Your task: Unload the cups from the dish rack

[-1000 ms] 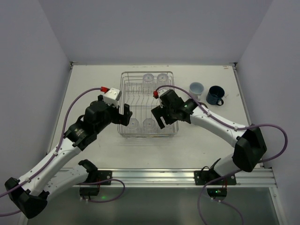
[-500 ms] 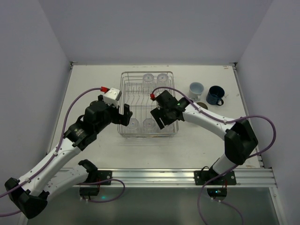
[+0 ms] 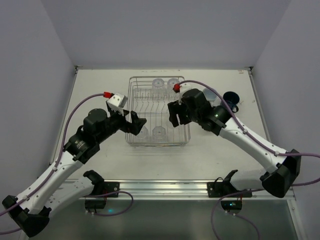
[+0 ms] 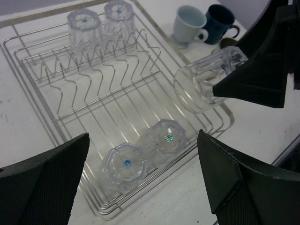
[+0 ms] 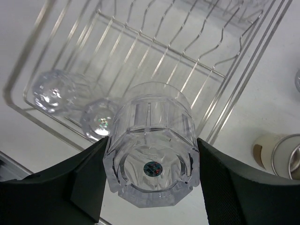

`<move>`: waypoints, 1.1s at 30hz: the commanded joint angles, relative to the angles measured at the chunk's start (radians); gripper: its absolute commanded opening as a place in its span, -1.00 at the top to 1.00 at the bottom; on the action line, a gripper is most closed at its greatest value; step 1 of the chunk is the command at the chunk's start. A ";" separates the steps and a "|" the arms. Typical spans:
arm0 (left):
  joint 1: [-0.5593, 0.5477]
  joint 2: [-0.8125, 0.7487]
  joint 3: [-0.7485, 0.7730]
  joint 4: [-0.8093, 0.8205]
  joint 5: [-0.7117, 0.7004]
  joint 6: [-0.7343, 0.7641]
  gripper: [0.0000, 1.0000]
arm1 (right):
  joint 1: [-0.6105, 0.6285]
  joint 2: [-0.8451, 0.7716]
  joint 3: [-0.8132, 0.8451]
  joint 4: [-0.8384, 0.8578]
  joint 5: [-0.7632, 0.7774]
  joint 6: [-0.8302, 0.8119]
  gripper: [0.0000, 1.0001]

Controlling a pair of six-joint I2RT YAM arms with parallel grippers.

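Note:
The silver wire dish rack [image 3: 134, 80] sits mid-table. Two clear tumblers stand upside down at its far end [image 3: 158, 83] and two at its near end [image 3: 159, 132]; the left wrist view shows the near pair [image 4: 125, 164]. My right gripper [image 3: 174, 114] is shut on another clear ribbed tumbler [image 5: 151, 140] and holds it tilted above the rack's right side; it also shows in the left wrist view [image 4: 204, 82]. My left gripper [image 3: 136, 122] is open and empty over the rack's near left edge. A pale blue-grey cup [image 4: 189, 23] and a dark blue mug [image 4: 220, 18] stand on the table right of the rack.
A beige cup [image 5: 274, 152] stands on the table just right of the rack, next to the pale blue and dark blue ones. Walls close the table at the back and both sides. The rack's middle rows of prongs [image 4: 108, 75] hold nothing.
My right gripper has risen out of the rack with the clear tumbler. My left gripper has shifted slightly right along the rack's left edge.

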 commanded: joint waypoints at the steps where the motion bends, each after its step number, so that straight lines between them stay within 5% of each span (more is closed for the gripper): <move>1: 0.008 -0.018 0.032 0.102 0.153 -0.085 -1.00 | -0.011 -0.101 -0.048 0.169 -0.044 0.122 0.69; 11: 0.009 0.040 -0.087 0.424 0.360 -0.369 -0.75 | -0.036 -0.273 -0.320 0.723 -0.305 0.468 0.74; 29: 0.008 0.060 -0.122 0.455 0.348 -0.411 -0.64 | -0.105 -0.369 -0.520 1.004 -0.388 0.658 0.79; 33: 0.009 0.068 -0.148 0.565 0.435 -0.449 -0.51 | -0.109 -0.336 -0.527 1.061 -0.440 0.696 0.79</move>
